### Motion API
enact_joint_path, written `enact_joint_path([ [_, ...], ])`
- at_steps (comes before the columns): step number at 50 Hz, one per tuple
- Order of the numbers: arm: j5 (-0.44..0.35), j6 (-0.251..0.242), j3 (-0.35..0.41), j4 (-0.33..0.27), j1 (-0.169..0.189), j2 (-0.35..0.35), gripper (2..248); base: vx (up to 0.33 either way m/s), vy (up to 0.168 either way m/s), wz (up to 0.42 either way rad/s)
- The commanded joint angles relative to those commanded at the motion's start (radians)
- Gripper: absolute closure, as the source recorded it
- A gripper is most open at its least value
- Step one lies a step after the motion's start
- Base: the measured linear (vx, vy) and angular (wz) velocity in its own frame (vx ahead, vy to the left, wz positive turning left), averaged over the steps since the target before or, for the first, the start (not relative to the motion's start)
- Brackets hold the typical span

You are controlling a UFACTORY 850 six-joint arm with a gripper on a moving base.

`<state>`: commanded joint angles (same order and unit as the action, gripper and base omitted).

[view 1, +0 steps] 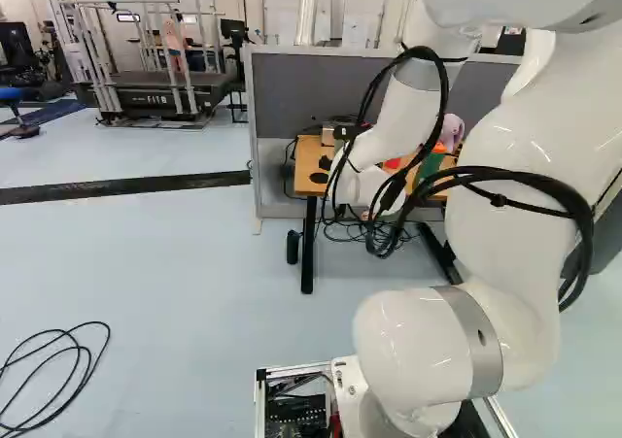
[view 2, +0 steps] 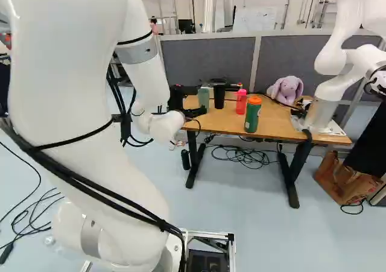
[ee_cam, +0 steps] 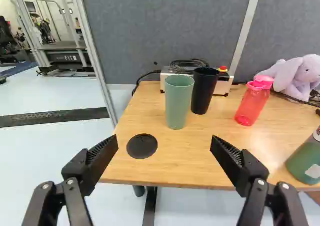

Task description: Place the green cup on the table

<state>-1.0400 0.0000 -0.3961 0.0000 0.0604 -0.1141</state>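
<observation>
Your gripper (view 2: 196, 101) has its two fingers spread wide; ahead of it you see the green cup (ee_cam: 178, 103) upright on the table (ee_cam: 192, 153), just beside the black cup (ee_cam: 203, 93); a round black disc (ee_cam: 142, 146) lies nearer your gripper

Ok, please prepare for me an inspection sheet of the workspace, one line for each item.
Surface: light wooden table, dark legs.
Job's things: tall green cup, upright on the table, beside a tall black cup.
Clutter: translucent pink bottle, green bottle with orange lid, lilac plush rabbit, flat black disc.
Gripper: black two-fingered gripper, open, nothing gripped.
Cables: black cables along the white arm; tangled black cable beneath the table.
Surroundings: grey partition behind; another white robot arm; brown paper bag on the floor.
</observation>
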Motion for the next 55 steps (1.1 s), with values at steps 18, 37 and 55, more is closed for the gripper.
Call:
enact_joint_path([
  [18, 0.033, 0.0, 0.061, 0.0, -0.012, 0.078, 3, 0.0, 0.0, 0.0],
  [37, 0.085, 0.0, 0.156, 0.0, -0.031, 0.199, 3, 0.0, 0.0, 0.0],
  [55, 0.127, 0.0, 0.235, 0.0, -0.046, 0.3, 3, 0.0, 0.0, 0.0],
])
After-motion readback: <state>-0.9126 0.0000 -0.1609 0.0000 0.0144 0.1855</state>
